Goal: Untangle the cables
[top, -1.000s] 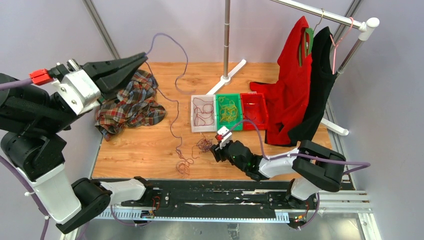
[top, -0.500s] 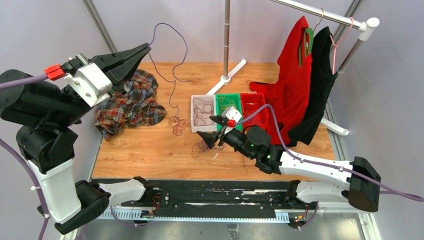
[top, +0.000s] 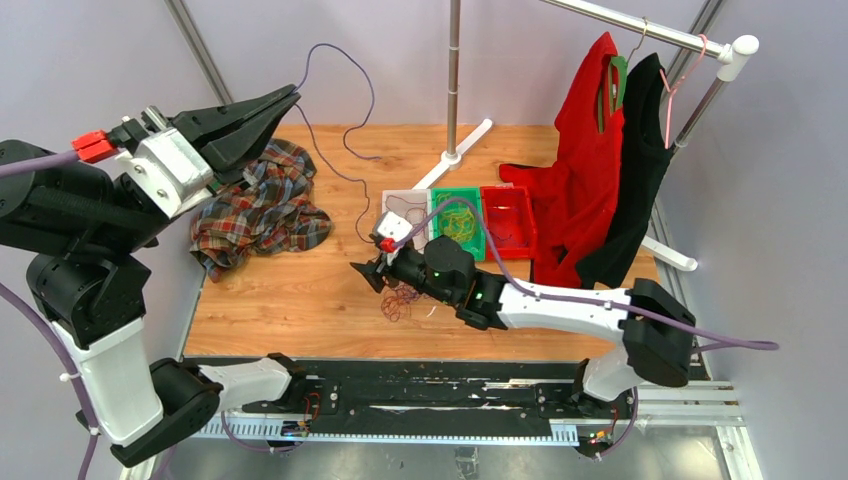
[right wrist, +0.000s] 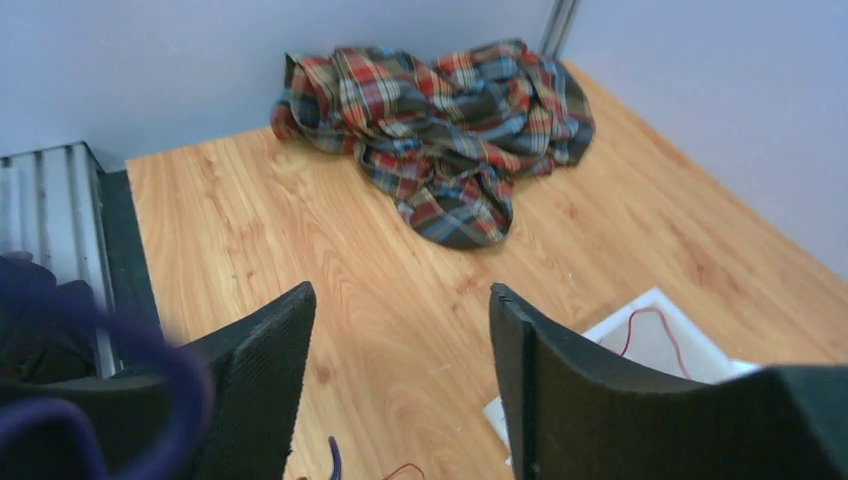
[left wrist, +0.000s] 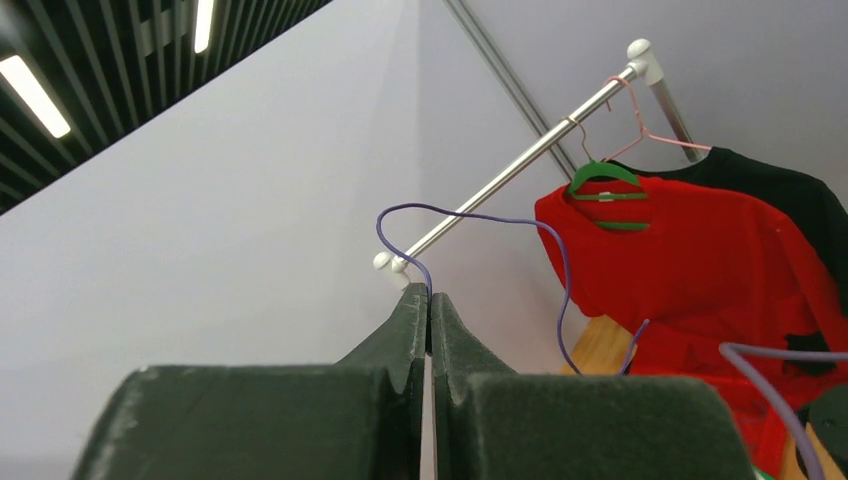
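My left gripper (top: 291, 97) is raised high at the back left, shut on a thin purple cable (top: 372, 96). The cable loops up in the air and hangs down toward the table's middle. In the left wrist view the purple cable (left wrist: 480, 216) leaves the pinched tips of the left gripper (left wrist: 429, 295). A small dark red tangle of cables (top: 398, 303) lies on the wood. My right gripper (top: 363, 275) hovers open just left of it. In the right wrist view the right gripper (right wrist: 398, 300) holds nothing, and bits of purple and red strand (right wrist: 333, 456) show below.
A white tray (top: 399, 200), a green tray (top: 473, 240) holding yellow cables and a red tray (top: 524, 215) sit in a row at centre. A plaid shirt (top: 262, 205) lies bunched at the left. A clothes rail (top: 640, 30) with red and black garments stands on the right.
My right arm swung left from the dark red tangle, its jaws now wide. The hanging purple cable shifted with it. The left gripper stayed raised and shut.
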### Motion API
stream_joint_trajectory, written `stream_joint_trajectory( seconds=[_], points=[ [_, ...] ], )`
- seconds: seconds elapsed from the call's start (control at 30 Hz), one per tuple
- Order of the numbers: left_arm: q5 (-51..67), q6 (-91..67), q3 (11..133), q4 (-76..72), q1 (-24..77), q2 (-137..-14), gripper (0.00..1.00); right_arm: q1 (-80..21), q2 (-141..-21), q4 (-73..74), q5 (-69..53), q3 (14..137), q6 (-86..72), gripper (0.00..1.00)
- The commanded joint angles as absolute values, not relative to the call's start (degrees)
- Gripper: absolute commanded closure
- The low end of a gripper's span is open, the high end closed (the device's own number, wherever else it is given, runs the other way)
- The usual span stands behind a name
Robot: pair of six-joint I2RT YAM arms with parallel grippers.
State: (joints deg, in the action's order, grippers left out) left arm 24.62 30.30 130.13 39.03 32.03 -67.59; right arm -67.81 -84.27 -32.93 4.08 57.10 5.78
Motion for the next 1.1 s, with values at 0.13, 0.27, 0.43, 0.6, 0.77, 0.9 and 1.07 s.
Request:
stream_joint_trajectory(
  seconds=[0.13,0.27,0.43,0.6,0.77,0.9,1.07],
  points=[
    [26.6,27.8,137.1,36.7,32.4,-69.3,1.00,-67.8,-90.7,-38.3,8.4,54.3,6.3,0.59],
    [24.5,27.2,137.4,31.8,32.4,-69.0,1.00,-67.8,-92.7,-39.4,8.4,50.0,4.7,0.73],
    [16.9,29.5,137.4,20.4,32.4,-69.3,1.00,-67.8,-93.7,-42.3,10.0,43.9,2.7,0.75],
    [7.1,35.5,138.5,7.8,32.4,-71.8,1.00,-67.8,-93.5,-44.6,11.9,38.5,1.1,0.76],
    [2.3,41.0,141.0,1.2,32.4,-74.9,1.00,-67.7,-93.8,-45.7,13.8,35.1,0.3,0.60],
    [2.2,42.8,142.6,0.2,32.4,-76.3,1.00,-67.8,-92.7,-46.7,15.5,33.5,-0.1,0.46],
    [5.8,41.1,138.9,3.0,32.4,-74.2,1.00,-67.8,-88.0,-45.7,16.3,33.5,1.2,0.30]
  ],
)
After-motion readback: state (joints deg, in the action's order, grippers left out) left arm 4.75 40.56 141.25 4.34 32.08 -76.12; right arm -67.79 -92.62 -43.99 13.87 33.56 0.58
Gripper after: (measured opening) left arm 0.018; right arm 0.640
